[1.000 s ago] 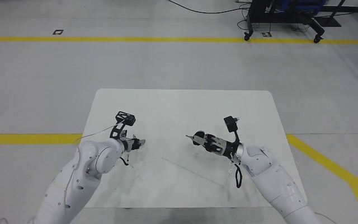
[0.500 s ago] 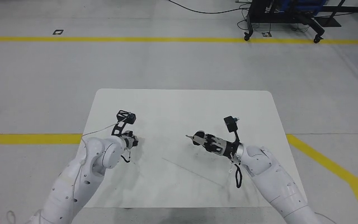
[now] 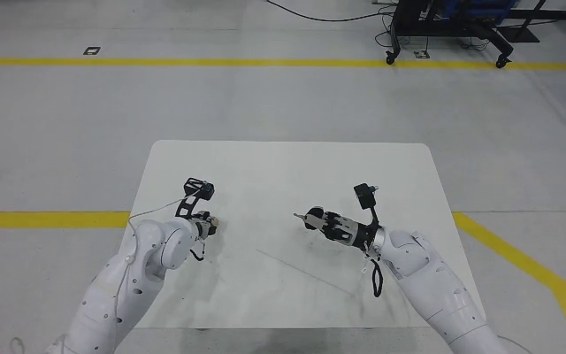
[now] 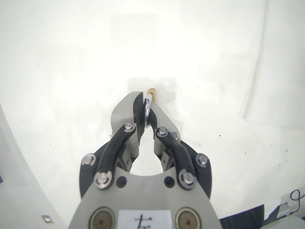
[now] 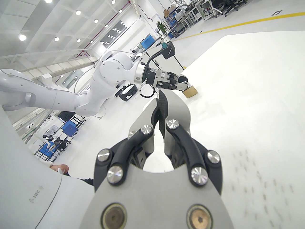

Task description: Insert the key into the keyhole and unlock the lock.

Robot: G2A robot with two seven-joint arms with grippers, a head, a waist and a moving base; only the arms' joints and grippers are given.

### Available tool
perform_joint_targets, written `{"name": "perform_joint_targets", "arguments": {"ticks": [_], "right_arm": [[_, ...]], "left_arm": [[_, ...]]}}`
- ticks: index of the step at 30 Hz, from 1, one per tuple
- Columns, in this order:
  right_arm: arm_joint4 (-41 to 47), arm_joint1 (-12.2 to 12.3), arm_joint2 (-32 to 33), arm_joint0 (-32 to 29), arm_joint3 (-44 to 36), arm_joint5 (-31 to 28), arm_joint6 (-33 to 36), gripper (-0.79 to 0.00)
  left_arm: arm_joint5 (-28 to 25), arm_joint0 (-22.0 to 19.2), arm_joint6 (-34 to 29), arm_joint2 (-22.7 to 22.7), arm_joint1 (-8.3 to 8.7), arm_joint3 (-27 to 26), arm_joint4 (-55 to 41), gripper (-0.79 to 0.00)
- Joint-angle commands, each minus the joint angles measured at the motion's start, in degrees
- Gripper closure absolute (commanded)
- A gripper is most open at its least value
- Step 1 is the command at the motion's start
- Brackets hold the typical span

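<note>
The lock is a small brass padlock (image 5: 190, 92) with a silver shackle (image 4: 146, 110). My left gripper (image 4: 144, 100) is shut on the shackle, and the brass body (image 4: 152, 93) pokes out past the fingertips, just above the white table (image 3: 292, 168). From above, the left gripper (image 3: 210, 227) is over the table's left part. My right gripper (image 3: 311, 219) hangs over the middle, shut on the key, whose thin metal tip (image 3: 298, 215) points toward the left arm. In the right wrist view the right gripper (image 5: 162, 97) has its pads pressed together and faces the left gripper (image 5: 182, 83).
The table's far half and right side are bare white surface. Yellow floor lines (image 3: 265, 62) run past the table. A dark wheeled rack (image 3: 451, 26) stands far off at the back right.
The left gripper has drawn back slightly toward its own arm, tipped downward and closed on the lock. The right arm has not moved.
</note>
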Motion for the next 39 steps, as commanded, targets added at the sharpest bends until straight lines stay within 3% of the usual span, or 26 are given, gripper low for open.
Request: {"name": "perform_joint_targets", "arguments": {"ticks": [1, 7, 11, 15, 18, 20, 29, 32, 36, 39], "right_arm": [[0.00, 0.00, 0.00, 0.00, 0.00, 0.00, 0.00, 0.000], [0.00, 0.00, 0.00, 0.00, 0.00, 0.00, 0.00, 0.000], [0.00, 0.00, 0.00, 0.00, 0.00, 0.00, 0.00, 0.000], [0.00, 0.00, 0.00, 0.00, 0.00, 0.00, 0.00, 0.000], [0.00, 0.00, 0.00, 0.00, 0.00, 0.00, 0.00, 0.000], [0.00, 0.00, 0.00, 0.00, 0.00, 0.00, 0.00, 0.000], [0.00, 0.00, 0.00, 0.00, 0.00, 0.00, 0.00, 0.000], [0.47, -0.55, -1.74, 0.97, 0.60, 3.27, -1.20, 0.000], [6.46, -2.39, -8.15, 6.02, 4.67, 1.81, -0.13, 0.000], [8.43, -3.71, -11.62, 9.23, 7.13, 2.21, -0.24, 0.000]], "left_arm": [[-0.49, 0.40, -1.20, -0.40, 0.13, -0.28, 0.82, 0.000], [-1.13, 1.93, -1.02, -2.25, 0.29, -1.81, 0.82, 0.000], [-3.55, 4.05, 6.34, -5.51, 0.11, -3.27, -8.13, 0.000], [-13.58, 7.78, 17.08, -11.39, -0.13, -2.80, -28.05, 0.000], [-23.32, 9.04, 19.27, -14.83, -0.10, -0.58, -40.82, 0.000], [-29.39, 8.78, 17.48, -15.88, 0.34, -1.04, -38.21, 0.000], [-28.33, 9.39, 19.32, -15.67, 0.18, -0.34, -39.39, 0.000], [-30.29, 9.24, 19.48, -14.16, -0.47, 3.17, -54.12, 0.000], [-33.46, 6.20, 10.70, -11.67, -1.23, 11.52, -77.38, 0.000], [-31.18, 3.19, 3.42, -10.08, -1.77, 17.21, -90.82, 0.000]]}}
